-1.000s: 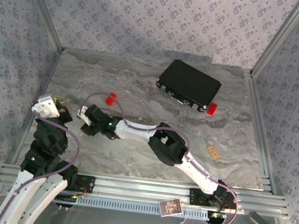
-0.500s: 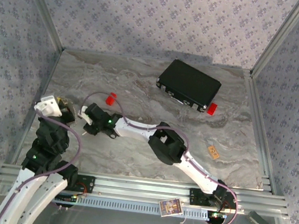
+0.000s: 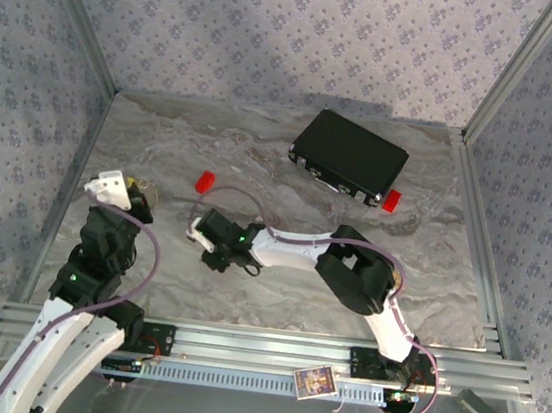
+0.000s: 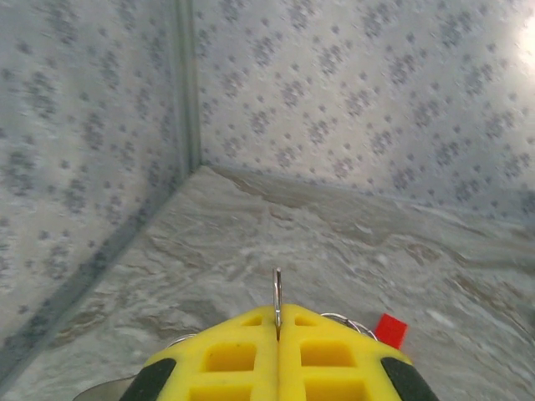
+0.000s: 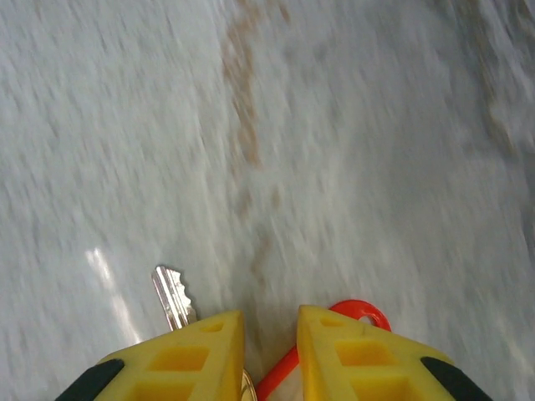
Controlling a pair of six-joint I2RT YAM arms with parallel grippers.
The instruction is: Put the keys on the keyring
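In the left wrist view my left gripper (image 4: pixel 277 324) is shut on the keyring (image 4: pixel 277 292), a thin silvery ring standing on edge between the yellow fingertips, with wire loops (image 4: pixel 344 320) showing on either side. From above, that gripper (image 3: pixel 139 195) sits at the table's left edge. My right gripper (image 5: pixel 270 327) has its fingertips a narrow gap apart. A key with a silver blade (image 5: pixel 173 296) and a red-and-white tag (image 5: pixel 359 312) sits low between them. The key looks sharp while the table is blurred. From above, the right gripper (image 3: pixel 209 243) is right of the left one.
A red block (image 3: pixel 205 181) lies behind the grippers; it also shows in the left wrist view (image 4: pixel 390 330). A black case (image 3: pixel 350 157) lies at the back right with a second red block (image 3: pixel 390 200) by its corner. Walls enclose the table (image 3: pixel 244 303).
My right gripper has pulled away to the right from the left gripper and its jaws have narrowed. The left gripper has shifted slightly right, still shut.
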